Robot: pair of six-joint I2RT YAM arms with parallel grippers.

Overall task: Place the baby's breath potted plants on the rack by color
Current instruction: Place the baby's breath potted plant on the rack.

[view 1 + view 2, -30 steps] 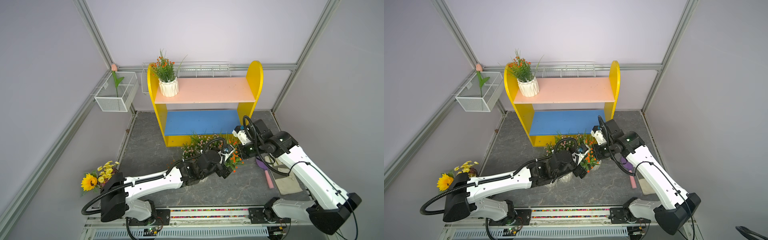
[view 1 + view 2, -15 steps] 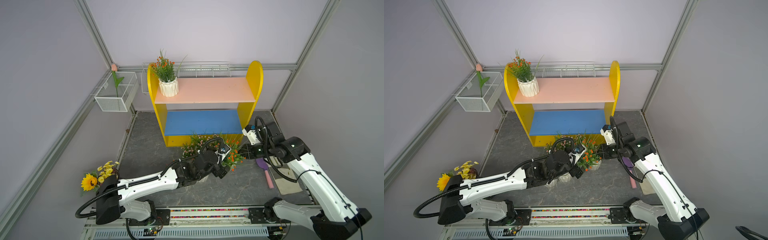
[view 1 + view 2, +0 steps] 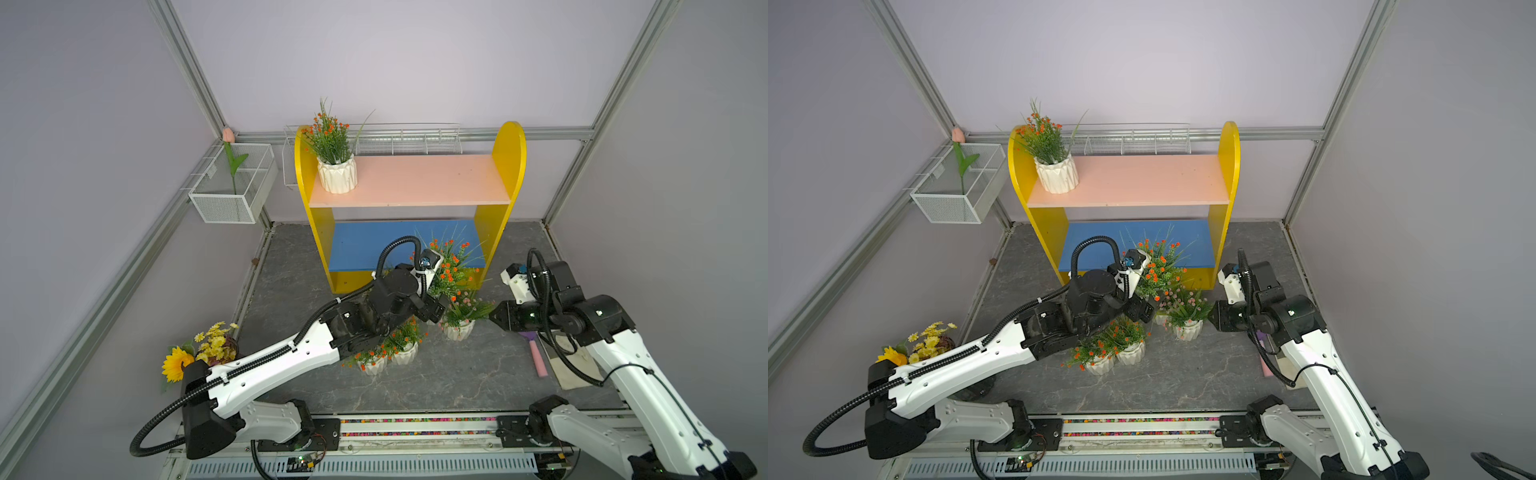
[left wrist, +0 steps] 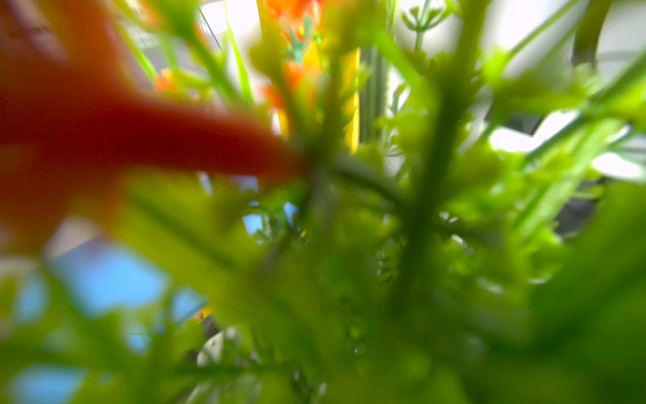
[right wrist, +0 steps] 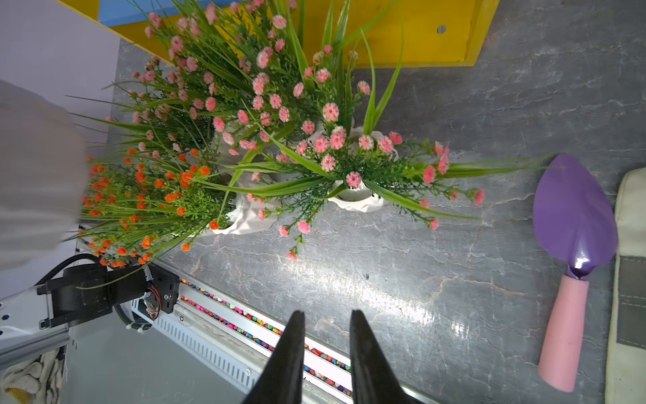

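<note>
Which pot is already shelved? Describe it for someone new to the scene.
Start at the yellow-sided rack by the back wall. On its pink upper board, at the end nearest the white mesh basket, stands a white faceted pot of orange blooms. It is the only pot on that upper board.

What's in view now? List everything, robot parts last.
rack: one; yellow sides, pink upper board, blue lower board; back wall.
shelved orange plant: one; white pot; pink board's left end.
held orange plant: one; raised before blue board.
floor orange plants: two; white pots; before rack.
pink plants: at least two; floor near rack.
wire baskets: two; white; walls.
tulip: one; pink; left basket.
sunflower bouquet: one; yellow; floor, left.
trowel: one; purple blade, pink handle; floor, right.
beige cloth: one; beside trowel.
left gripper: black; grips held orange plant.
right gripper: black; open, empty.
</note>
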